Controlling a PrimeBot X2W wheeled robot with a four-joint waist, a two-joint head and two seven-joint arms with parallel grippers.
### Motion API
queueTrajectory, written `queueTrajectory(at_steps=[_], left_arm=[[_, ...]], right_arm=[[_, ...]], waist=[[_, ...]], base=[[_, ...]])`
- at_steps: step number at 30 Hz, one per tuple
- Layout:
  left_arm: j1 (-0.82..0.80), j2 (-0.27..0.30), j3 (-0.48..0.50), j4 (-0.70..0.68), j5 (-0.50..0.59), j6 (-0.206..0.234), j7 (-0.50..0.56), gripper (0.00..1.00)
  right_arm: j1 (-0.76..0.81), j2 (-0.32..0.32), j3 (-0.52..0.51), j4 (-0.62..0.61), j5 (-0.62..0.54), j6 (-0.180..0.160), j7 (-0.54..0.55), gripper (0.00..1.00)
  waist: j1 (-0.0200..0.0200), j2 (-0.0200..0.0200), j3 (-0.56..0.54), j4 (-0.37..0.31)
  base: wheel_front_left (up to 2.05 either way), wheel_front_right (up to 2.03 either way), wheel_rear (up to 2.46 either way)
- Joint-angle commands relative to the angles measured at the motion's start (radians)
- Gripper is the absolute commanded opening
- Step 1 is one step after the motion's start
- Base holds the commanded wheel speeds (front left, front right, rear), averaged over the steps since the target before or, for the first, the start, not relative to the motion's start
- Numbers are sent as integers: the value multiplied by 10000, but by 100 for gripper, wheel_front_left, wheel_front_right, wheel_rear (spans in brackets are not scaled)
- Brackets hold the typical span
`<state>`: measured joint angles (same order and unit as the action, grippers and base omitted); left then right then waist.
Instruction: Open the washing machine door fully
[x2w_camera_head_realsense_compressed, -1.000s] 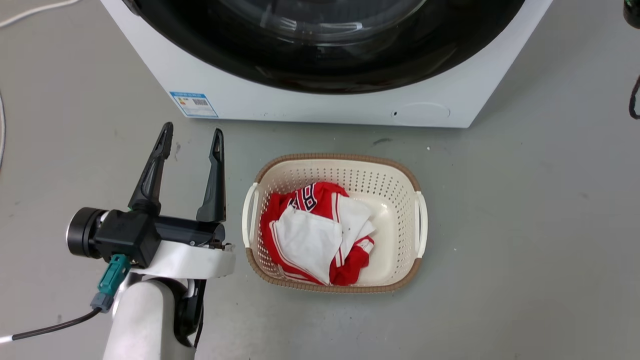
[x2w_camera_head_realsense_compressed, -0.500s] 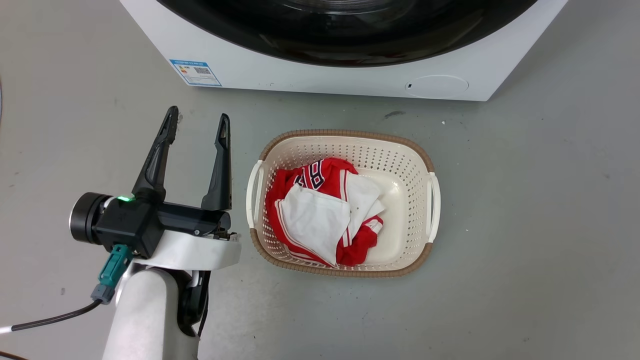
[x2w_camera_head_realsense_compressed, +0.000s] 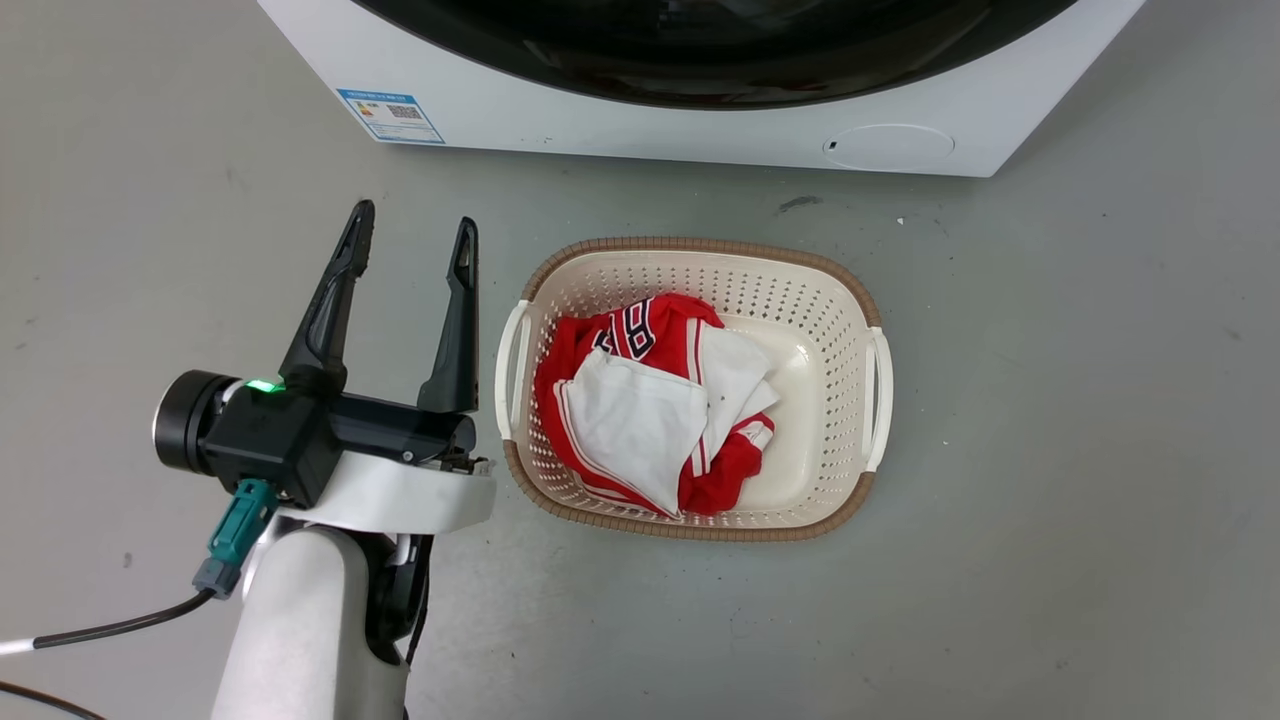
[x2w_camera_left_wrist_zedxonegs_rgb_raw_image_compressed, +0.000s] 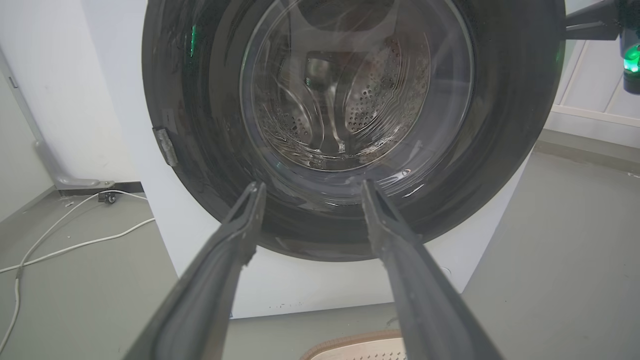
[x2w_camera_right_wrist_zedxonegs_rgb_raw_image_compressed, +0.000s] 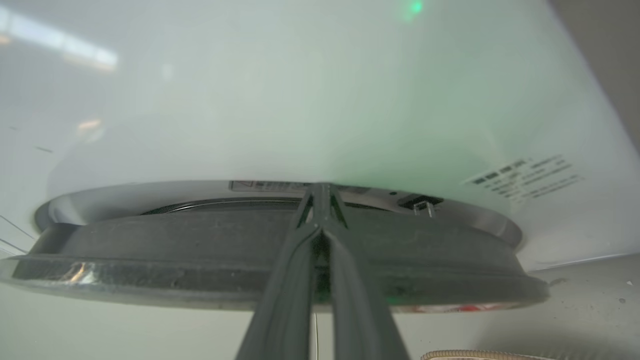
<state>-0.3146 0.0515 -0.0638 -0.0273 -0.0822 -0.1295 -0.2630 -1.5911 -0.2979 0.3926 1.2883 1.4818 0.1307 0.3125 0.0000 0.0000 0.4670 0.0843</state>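
The white washing machine (x2w_camera_head_realsense_compressed: 700, 140) stands at the top of the head view, with the lower arc of its glossy black washing machine door (x2w_camera_head_realsense_compressed: 720, 85) showing. My left gripper (x2w_camera_head_realsense_compressed: 412, 225) is open on the floor side, left of the basket and well short of the machine. In the left wrist view the door (x2w_camera_left_wrist_zedxonegs_rgb_raw_image_compressed: 500, 125) faces me with its glass bowl between the open gripper's (x2w_camera_left_wrist_zedxonegs_rgb_raw_image_compressed: 312, 186) fingers. In the right wrist view my right gripper (x2w_camera_right_wrist_zedxonegs_rgb_raw_image_compressed: 322, 192) is shut, its tips in the gap between the door's rim (x2w_camera_right_wrist_zedxonegs_rgb_raw_image_compressed: 175, 240) and the white front (x2w_camera_right_wrist_zedxonegs_rgb_raw_image_compressed: 300, 100).
A cream laundry basket (x2w_camera_head_realsense_compressed: 700, 250) with red and white clothes (x2w_camera_head_realsense_compressed: 640, 420) sits on the grey floor in front of the machine, right beside my left gripper. A blue label (x2w_camera_head_realsense_compressed: 390, 102) and a round flap (x2w_camera_head_realsense_compressed: 888, 146) are low on the front. White cables (x2w_camera_left_wrist_zedxonegs_rgb_raw_image_compressed: 75, 245) lie left of the machine.
The whole head picture has shifted, so the camera moved: machine and basket sit higher in it. A green light has come on at my left gripper. Its fingers stay open.
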Motion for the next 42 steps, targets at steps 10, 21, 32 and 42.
queueTrajectory(at_steps=[10,21,32,42], left_arm=[[-222,15,-168,23,-40,-19,-27,100],[-372,15,-213,-3,-55,-11,-27,100],[-429,5,-124,71,-25,-11,-27,100],[-136,2,-34,227,17,-11,-27,100]], right_arm=[[-300,173,-267,-7,200,0,397,0],[-599,295,-452,-6,477,0,1592,0],[-400,310,-551,-243,831,-1,3532,0],[657,388,-481,-1101,1197,0,5849,0]], waist=[[0,0,172,47],[0,0,410,88],[0,0,366,7],[0,0,-338,-177]], base=[[0,0,0],[0,0,0],[0,0,0],[0,0,0]])
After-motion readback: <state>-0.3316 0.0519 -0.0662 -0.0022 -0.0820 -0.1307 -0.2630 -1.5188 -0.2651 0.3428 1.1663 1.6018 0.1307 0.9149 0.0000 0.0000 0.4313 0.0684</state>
